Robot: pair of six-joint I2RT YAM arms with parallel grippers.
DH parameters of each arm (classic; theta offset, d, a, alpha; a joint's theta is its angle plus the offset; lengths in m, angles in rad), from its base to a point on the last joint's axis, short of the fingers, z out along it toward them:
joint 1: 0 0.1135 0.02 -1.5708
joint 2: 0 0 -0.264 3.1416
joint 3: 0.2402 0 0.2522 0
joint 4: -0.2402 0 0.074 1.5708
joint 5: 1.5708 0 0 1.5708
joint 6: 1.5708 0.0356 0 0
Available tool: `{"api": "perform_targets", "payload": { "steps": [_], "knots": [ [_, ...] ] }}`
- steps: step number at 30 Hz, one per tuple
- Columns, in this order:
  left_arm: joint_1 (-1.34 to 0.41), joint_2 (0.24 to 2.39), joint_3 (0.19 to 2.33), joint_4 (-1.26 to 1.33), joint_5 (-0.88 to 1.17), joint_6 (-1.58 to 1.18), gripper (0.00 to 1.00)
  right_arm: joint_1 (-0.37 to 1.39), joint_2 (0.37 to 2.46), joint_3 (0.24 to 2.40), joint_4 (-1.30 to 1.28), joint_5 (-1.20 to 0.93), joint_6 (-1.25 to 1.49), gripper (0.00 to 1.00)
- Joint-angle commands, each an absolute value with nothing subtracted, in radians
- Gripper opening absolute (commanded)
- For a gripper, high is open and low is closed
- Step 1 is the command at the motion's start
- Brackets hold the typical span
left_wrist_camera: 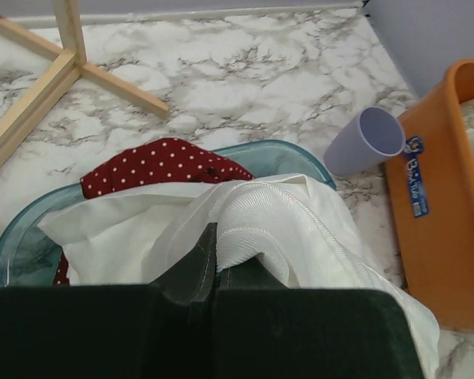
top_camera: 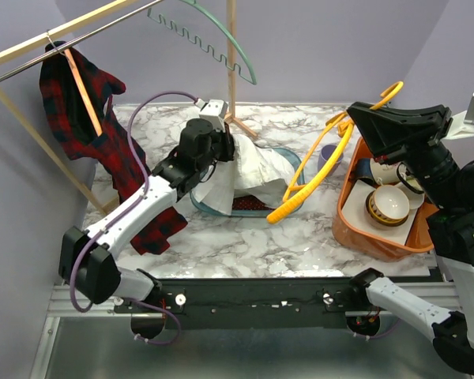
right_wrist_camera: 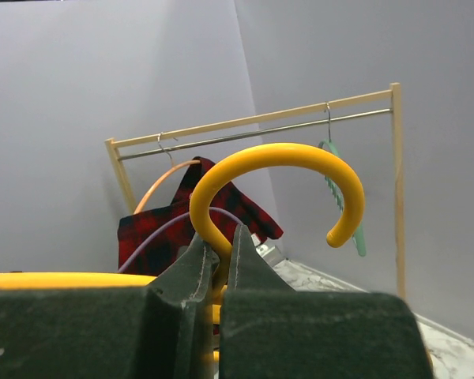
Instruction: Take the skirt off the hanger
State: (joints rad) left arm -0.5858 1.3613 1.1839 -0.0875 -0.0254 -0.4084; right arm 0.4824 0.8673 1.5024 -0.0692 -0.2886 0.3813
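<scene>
The white skirt is bunched over a teal bin at mid-table. My left gripper is shut on a fold of the skirt, and in the left wrist view the cloth bulges out from between the closed left gripper jaws. The yellow hanger slants from upper right down to the bin's right side. Its low end lies beside the skirt's edge. My right gripper is shut on the hanger's neck, just below the hook, as the right gripper view shows.
A red polka-dot cloth lies in the bin under the skirt. A purple cup lies beside an orange basket of bowls at the right. The wooden rack at the back left carries a plaid shirt and a green hanger.
</scene>
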Motion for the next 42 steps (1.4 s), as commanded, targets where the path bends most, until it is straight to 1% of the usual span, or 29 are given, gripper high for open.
{"api": "perform_targets", "payload": {
  "steps": [1,5,10,13,14,16,17,18,20,22,23,25,26,30,34,36,40,42],
  "knots": [
    [-0.607,1.419,1.161,0.024,-0.181,-0.428,0.00,0.477,0.835,1.477,-0.054,-0.250,0.354,0.01],
    [-0.629,1.498,1.115,0.078,-0.256,-0.446,0.00,0.477,0.825,1.456,-0.055,-0.250,0.348,0.01],
    [-0.650,1.558,1.005,0.141,-0.249,-0.489,0.00,0.477,0.827,1.437,-0.071,-0.227,0.342,0.01],
    [-0.653,1.580,0.985,0.141,-0.209,-0.528,0.04,0.477,0.822,1.417,-0.060,-0.221,0.345,0.01],
    [-0.655,1.583,0.989,0.118,-0.193,-0.535,0.19,0.477,0.824,1.414,-0.058,-0.221,0.347,0.01],
    [-0.657,1.578,1.021,0.078,-0.151,-0.534,0.41,0.476,0.825,1.405,-0.052,-0.216,0.350,0.01],
    [-0.657,1.574,1.037,0.028,-0.140,-0.529,0.57,0.477,0.830,1.404,-0.054,-0.216,0.351,0.01],
    [-0.660,1.560,1.055,0.002,-0.132,-0.517,0.67,0.477,0.831,1.404,-0.060,-0.215,0.351,0.01],
    [-0.661,1.536,1.106,-0.082,-0.120,-0.508,0.79,0.477,0.839,1.405,-0.069,-0.210,0.354,0.01],
    [-0.664,1.488,1.155,-0.121,-0.082,-0.497,0.83,0.477,0.839,1.396,-0.075,-0.209,0.357,0.01],
    [-0.663,1.471,1.172,-0.147,-0.068,-0.495,0.90,0.476,0.839,1.393,-0.075,-0.210,0.359,0.01],
    [-0.664,1.430,1.225,-0.173,-0.037,-0.491,0.97,0.477,0.839,1.385,-0.080,-0.215,0.365,0.01],
    [-0.664,1.419,1.247,-0.207,-0.017,-0.488,0.99,0.476,0.839,1.382,-0.083,-0.216,0.367,0.01],
    [-0.664,1.372,1.334,-0.279,0.035,-0.476,0.99,0.476,0.845,1.374,-0.113,-0.225,0.365,0.01],
    [-0.663,1.351,1.406,-0.314,0.043,-0.436,0.99,0.477,0.856,1.348,-0.146,-0.239,0.354,0.01],
    [-0.660,1.367,1.452,-0.385,0.034,-0.413,0.99,0.477,0.862,1.341,-0.158,-0.238,0.344,0.01],
    [-0.658,1.407,1.645,-0.550,0.029,-0.371,0.99,0.477,0.890,1.333,-0.215,-0.239,0.304,0.01],
    [-0.658,1.404,1.707,-0.615,0.052,-0.342,0.99,0.477,0.926,1.338,-0.248,-0.235,0.252,0.01]
  ]
}}
